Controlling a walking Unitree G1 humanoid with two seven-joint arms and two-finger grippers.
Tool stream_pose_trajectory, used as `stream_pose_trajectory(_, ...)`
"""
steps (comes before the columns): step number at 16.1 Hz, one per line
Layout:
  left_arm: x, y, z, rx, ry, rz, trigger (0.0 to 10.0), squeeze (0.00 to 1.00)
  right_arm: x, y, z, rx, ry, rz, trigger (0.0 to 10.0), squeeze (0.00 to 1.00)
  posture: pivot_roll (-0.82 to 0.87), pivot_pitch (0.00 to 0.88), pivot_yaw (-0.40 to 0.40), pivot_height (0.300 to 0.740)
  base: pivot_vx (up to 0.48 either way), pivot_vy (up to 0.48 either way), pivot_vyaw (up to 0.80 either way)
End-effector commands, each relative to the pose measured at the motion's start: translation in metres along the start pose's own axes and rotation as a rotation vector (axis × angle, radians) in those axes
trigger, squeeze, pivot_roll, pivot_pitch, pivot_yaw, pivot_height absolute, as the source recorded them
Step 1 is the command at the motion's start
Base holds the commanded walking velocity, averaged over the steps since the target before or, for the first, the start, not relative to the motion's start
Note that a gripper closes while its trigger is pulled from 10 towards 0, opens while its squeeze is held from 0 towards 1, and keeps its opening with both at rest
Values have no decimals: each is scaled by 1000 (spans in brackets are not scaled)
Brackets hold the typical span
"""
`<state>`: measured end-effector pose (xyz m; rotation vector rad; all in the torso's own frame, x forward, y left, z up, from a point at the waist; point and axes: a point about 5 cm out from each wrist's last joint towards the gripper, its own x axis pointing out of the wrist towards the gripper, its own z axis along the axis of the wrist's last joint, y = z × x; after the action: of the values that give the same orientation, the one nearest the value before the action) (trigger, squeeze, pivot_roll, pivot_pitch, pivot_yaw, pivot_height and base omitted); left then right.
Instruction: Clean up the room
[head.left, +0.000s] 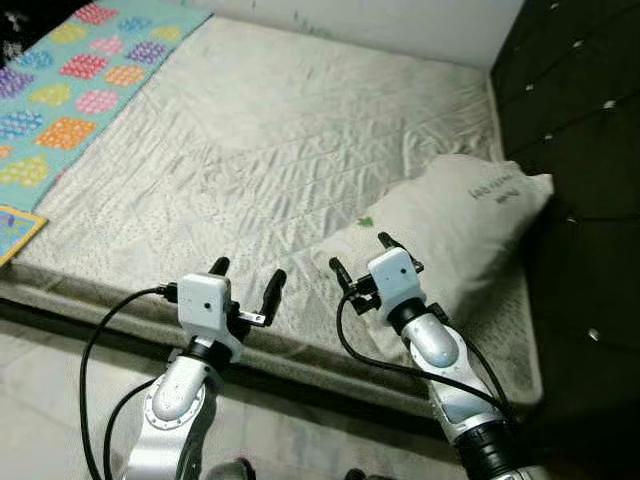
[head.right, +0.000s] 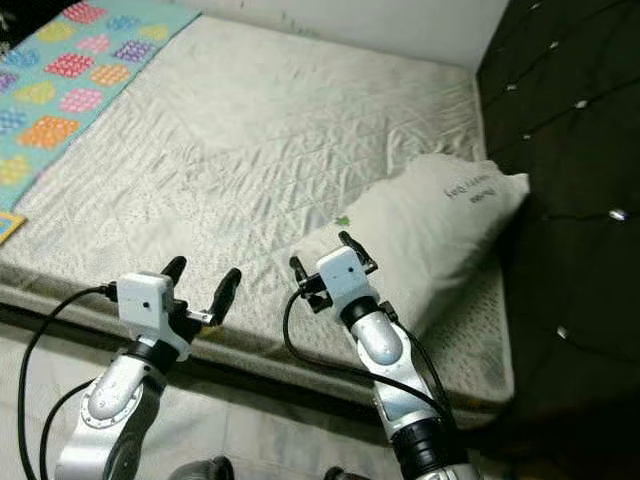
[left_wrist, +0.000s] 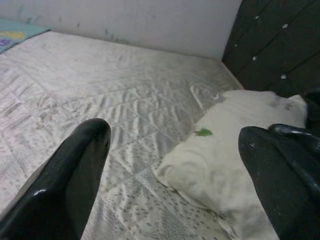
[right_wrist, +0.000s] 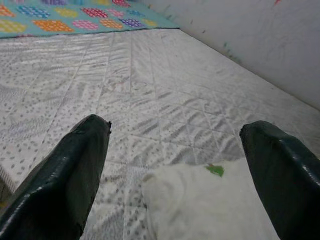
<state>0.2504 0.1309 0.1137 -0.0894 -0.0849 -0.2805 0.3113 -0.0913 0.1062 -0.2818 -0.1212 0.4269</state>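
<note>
Quilted off-white mattress (head.left: 270, 140), bare, one of it, takes up most of the head view. One pillow (head.left: 455, 225), same pale cloth, lies at about 3 o'clock on the mattress, its far end against the dark tufted headboard (head.left: 570, 90). It has a small green mark near its near corner and a line of dark lettering at its far end.

One turquoise blanket (head.left: 80, 70) with bright patterned patches lies at 10 o'clock, on the far left part of the mattress.

Two grippers, both raised over the near mattress edge. Left gripper (head.left: 245, 275) at 7 o'clock: fingers spread, nothing between them, above the mattress border. Right gripper (head.left: 360, 255) at 5 o'clock: fingers parted, empty, at the pillow's near corner; the right wrist view shows that corner between the two fingers (right_wrist: 65, 175).

Pale floor (head.left: 50, 380) along the bottom.
</note>
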Motion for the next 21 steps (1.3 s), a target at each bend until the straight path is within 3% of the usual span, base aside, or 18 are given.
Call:
stream_pose_trajectory(1, 1, -5, 1, -6, -7, -27, 10000, 0, -2, -5, -2, -9, 10, -8, 10000, 0, 120, 191, -68, 740, 416, 0, -712)
stream_pose_trajectory(6, 1, -5, -1, -4, 1, -29, 10000, 0, -1, -4, -2, -10, 6, -7, 10000, 0, 121, 189, -67, 740, 416, 0, 0)
stream_pose_trajectory(13, 1, -4, -2, -2, 16, -7, 10000, 0, -3, -6, -4, -11, 12, -16, 10000, 0, 121, 192, -65, 740, 0, 0, 0)
stream_pose_trajectory(21, 2, -4, -3, -1, 18, 5, 10000, 0, -2, -6, -5, -13, 19, -10, 10000, 0, 123, 188, -70, 740, 0, 0, -789)
